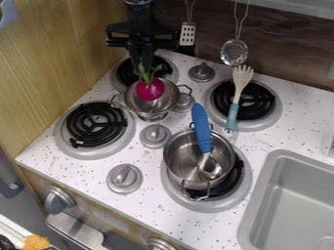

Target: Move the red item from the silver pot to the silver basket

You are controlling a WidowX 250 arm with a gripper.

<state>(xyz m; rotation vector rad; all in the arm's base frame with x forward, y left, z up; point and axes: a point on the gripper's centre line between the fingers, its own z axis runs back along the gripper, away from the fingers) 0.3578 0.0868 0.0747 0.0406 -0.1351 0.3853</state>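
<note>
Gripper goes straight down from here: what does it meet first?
The radish, whose green top is right at the gripper; beneath that, the silver basket. Whether radish and basket already touch is unclear from this one view.

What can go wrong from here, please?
The gripper is at the leafy top of the red item, so the leaves may snag or slip. It hangs close over the silver basket and could tip it. The blue-handled spoon leans out of the silver pot; a passing arm might knock it.
</note>
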